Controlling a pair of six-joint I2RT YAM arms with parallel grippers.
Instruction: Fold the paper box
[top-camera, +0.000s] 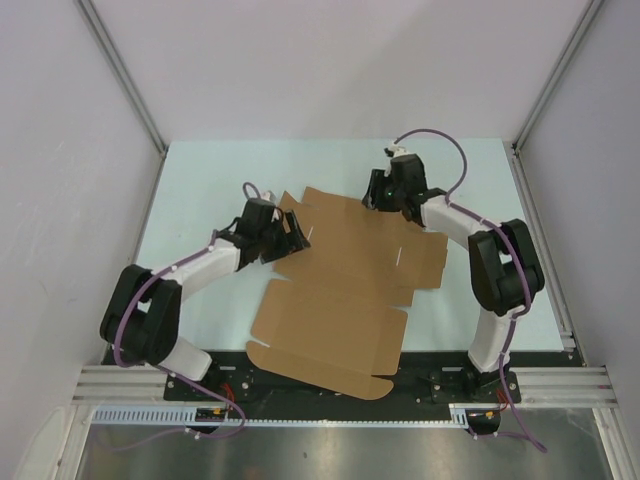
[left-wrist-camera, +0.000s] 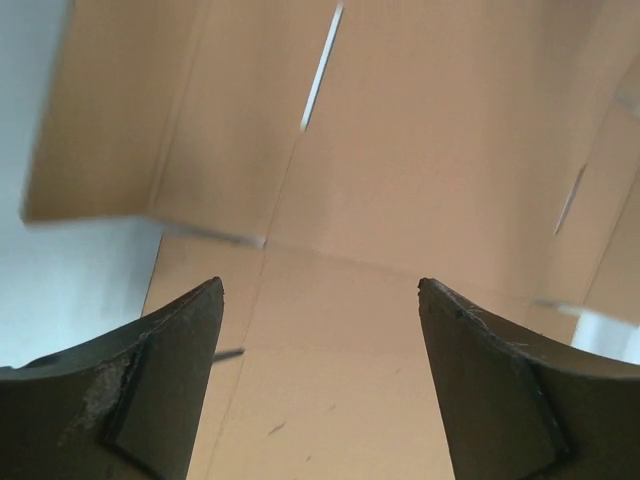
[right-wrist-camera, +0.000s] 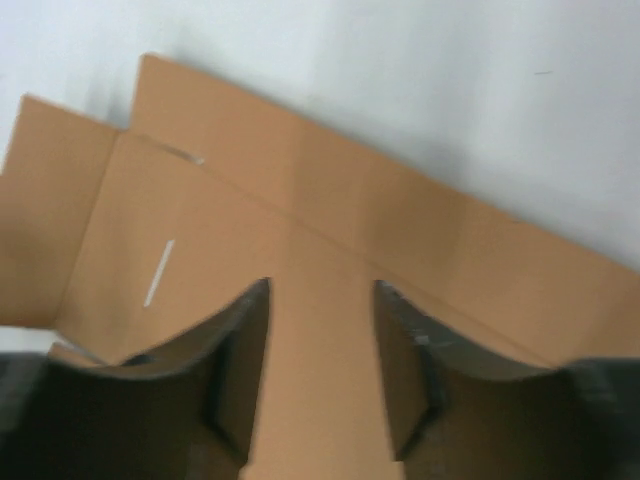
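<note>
The paper box (top-camera: 340, 290) lies unfolded, a flat brown cardboard sheet with its flaps and tabs spread out, on the pale table (top-camera: 200, 180), as both arms reach over its far half.

The left pincer (top-camera: 296, 234) hangs over the sheet's left edge with its jaws wide. In its wrist view the two dark fingers (left-wrist-camera: 160, 370) frame bare cardboard directly beneath, and nothing sits between them. A narrow slot (left-wrist-camera: 322, 65) is cut into the panel ahead of the tips, a crease runs across just in front of them, and a strip of table shows off to the pincer's left.

The right pincer (top-camera: 380, 198) is poised over the sheet's far edge, opposite its partner and well apart from it. Its jaws stand at a narrower gap, and it also holds nothing: its fingers (right-wrist-camera: 230, 370) show only flat cardboard under and between them. The panel's outer edge runs slantwise ahead of the tips, with the table beyond it. Another short slit (right-wrist-camera: 158, 272) lies to the pincer's left, and a side flap (right-wrist-camera: 50, 220) extends further out on that side.

The near end of the sheet, with its rounded tabs, reaches back between the two arm bases, behind both pincers.
</note>
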